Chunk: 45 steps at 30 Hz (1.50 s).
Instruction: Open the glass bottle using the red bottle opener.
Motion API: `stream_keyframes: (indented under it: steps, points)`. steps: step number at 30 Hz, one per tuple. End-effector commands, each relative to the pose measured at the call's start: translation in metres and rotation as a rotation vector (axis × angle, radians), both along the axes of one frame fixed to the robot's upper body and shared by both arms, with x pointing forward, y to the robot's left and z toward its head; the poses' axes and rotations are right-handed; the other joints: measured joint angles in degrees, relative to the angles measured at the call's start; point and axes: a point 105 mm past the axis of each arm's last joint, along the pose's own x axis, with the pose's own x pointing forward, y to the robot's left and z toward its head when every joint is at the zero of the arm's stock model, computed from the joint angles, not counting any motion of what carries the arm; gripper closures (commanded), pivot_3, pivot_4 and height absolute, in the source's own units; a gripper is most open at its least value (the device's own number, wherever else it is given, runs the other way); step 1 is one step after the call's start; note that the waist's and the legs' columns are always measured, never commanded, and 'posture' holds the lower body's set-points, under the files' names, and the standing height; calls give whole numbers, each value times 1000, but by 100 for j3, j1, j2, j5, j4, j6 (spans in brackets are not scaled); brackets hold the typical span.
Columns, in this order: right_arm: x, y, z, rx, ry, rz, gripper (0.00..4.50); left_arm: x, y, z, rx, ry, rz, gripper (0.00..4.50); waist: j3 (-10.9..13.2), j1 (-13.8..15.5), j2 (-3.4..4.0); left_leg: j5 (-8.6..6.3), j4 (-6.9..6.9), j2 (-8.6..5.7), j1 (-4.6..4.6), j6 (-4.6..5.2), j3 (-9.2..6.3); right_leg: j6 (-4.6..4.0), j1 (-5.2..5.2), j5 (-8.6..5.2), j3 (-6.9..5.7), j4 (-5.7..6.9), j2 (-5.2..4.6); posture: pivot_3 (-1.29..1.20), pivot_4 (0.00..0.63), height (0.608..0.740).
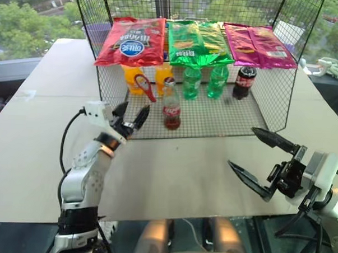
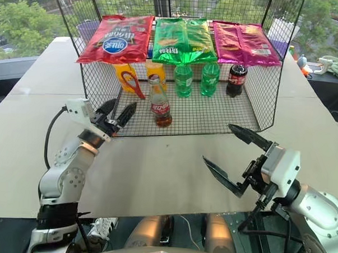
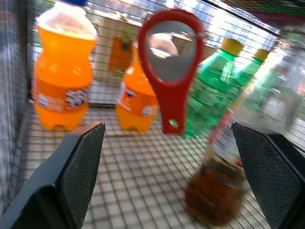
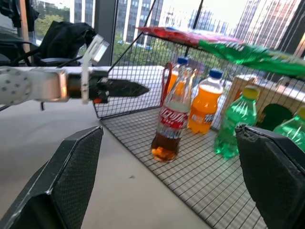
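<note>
The glass bottle (image 1: 171,107) stands upright at the front of a wire rack's floor, with dark liquid low in it and a red label. Just left of it, in front of the orange bottles, the red bottle opener (image 1: 144,86) is upright with its ring head up; what supports it is unclear. My left gripper (image 1: 135,108) is open at the rack's front left opening, pointing at the opener (image 3: 171,71), with the glass bottle (image 3: 219,186) off to one side. My right gripper (image 1: 242,146) is open and empty above the table, right of and nearer than the bottle (image 4: 169,126).
The wire rack (image 1: 271,92) sits on a beige table (image 1: 172,177). Inside are two orange bottles (image 1: 132,77), two green bottles (image 1: 204,80) and a dark cola bottle (image 1: 244,79). Red, green and pink chip bags (image 1: 195,41) lie on its upper shelf.
</note>
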Motion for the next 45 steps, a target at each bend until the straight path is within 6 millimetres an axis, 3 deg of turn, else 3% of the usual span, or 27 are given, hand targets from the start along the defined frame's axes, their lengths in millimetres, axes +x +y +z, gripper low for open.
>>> stream_keyframes:
  steps: [1,3,6,22,24,25,26,29,30,35,45]
  points:
    - [-7,-1,8,-10,-52,10,0,5,-2,16,13,-57,17,110,0,-4,0,0,0,0,0,0,0,0,1,0,0,-2,0,0,150,740]
    - [-9,-2,7,-11,-49,7,0,7,-5,19,14,-66,16,333,0,-8,0,-1,0,0,0,1,1,0,3,0,0,-6,-1,0,150,740]
    - [-9,-3,4,-17,-42,-3,0,10,-10,24,32,-81,10,1402,1,-8,-1,-1,0,0,2,1,1,0,4,0,0,-7,-1,0,150,740]
    - [-13,-4,0,-35,-27,-25,0,23,-20,37,47,-110,-5,1402,2,-4,-4,-2,2,0,2,1,-9,0,12,1,-9,-11,-3,0,150,740]
    - [-13,-4,0,-37,-26,-27,0,23,-23,38,48,-116,-14,2423,3,-4,-4,-2,2,0,2,1,-10,0,13,1,-11,-12,-3,0,150,740]
    - [-13,-4,0,-38,-26,-31,0,23,-24,39,49,-119,-20,2531,3,-4,-4,-2,2,0,2,2,-10,0,13,1,-11,-12,-3,0,150,740]
    - [-14,-4,0,-39,-25,-35,0,22,-26,39,51,-122,-24,3103,3,-5,-4,-2,2,0,2,2,-11,0,13,1,-11,-12,-3,0,150,740]
    - [-14,-4,0,-40,-23,-41,0,21,-28,41,52,-127,-30,4278,3,-5,-4,-2,1,0,2,1,-14,0,13,1,-12,-12,-5,0,150,740]
    - [-14,-4,0,-41,-22,-42,0,20,-28,42,52,-128,-30,4432,3,-4,-4,-3,2,0,2,1,-14,0,13,1,-12,-12,-5,0,150,740]
    - [-13,-5,-1,-43,-16,-46,0,17,-25,45,54,-135,-35,4432,4,-5,-6,-3,2,0,2,1,-15,0,15,1,-13,-14,-6,0,150,740]
    - [-11,-3,-1,-44,-12,-42,0,6,-22,49,77,-118,-245,4432,4,-6,-6,-4,2,0,1,-1,-22,-1,15,0,-20,-14,-8,0,150,740]
